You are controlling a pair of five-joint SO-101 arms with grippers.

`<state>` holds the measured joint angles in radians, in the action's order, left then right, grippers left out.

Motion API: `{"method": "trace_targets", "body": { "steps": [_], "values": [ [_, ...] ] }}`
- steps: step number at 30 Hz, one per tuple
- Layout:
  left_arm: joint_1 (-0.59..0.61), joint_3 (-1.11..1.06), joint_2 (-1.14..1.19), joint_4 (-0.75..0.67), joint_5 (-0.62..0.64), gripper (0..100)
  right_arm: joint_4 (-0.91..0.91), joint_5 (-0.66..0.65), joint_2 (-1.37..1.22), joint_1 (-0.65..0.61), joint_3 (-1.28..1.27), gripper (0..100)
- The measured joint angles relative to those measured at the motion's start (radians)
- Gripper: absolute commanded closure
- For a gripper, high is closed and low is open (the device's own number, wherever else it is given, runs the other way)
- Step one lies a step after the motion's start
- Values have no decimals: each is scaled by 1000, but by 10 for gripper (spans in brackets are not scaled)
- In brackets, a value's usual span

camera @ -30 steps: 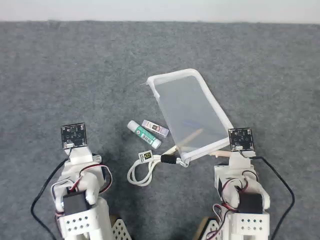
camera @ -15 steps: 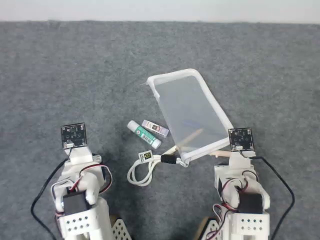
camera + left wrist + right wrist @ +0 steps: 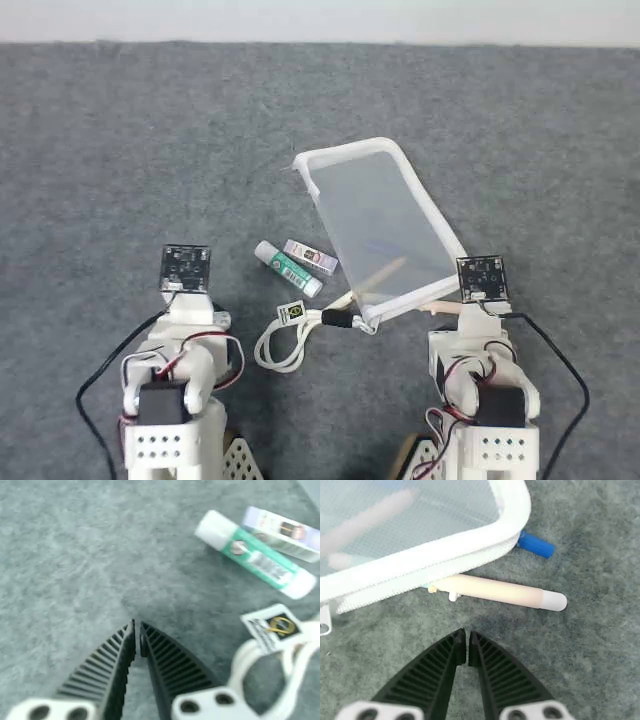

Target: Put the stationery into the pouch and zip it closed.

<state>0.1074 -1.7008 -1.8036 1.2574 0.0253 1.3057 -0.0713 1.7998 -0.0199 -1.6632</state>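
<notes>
The pouch [image 3: 385, 215] lies flat on the grey surface [image 3: 120, 150], right of centre, its near corner just ahead of the right arm. It looks light and limp: thin translucent mesh that would likely crumple or slide if pushed, so the firmer white zip border is the better place to take hold. The cream pen [image 3: 500, 592] lies along that near edge, one end tucked against the zip. It is probably rigid, smooth and apt to roll, and its free white-tipped end offers the clearest grip. A blue cap [image 3: 536, 545] pokes out from under the corner. Left of the pouch, the glue stick [image 3: 288, 268] and a small lilac packet [image 3: 310, 257] lie touching side by side. Both seem light and hard, and the round tube is best pinched across its middle. A white cord [image 3: 310, 318], soft and floppy, loops near them. The left hand [image 3: 137, 630] hovers over bare surface near the glue stick, and the right hand [image 3: 467, 640] just short of the pen. Each has its fingers almost together and holds nothing.
</notes>
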Motion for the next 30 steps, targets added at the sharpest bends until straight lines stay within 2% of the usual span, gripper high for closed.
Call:
{"method": "trace_targets", "body": {
  "steps": [5,8,13,25,30],
  "values": [
    [-132,0,0,0,-5,988,0,0,0,0,0,991],
    [-166,0,0,0,-5,988,0,0,0,3,0,991],
    [-178,0,0,0,-5,988,21,0,0,8,29,990],
    [-181,0,0,0,-5,988,49,0,12,3,402,992],
    [-181,0,0,0,-5,988,114,51,15,-109,542,992]
  ]
}}
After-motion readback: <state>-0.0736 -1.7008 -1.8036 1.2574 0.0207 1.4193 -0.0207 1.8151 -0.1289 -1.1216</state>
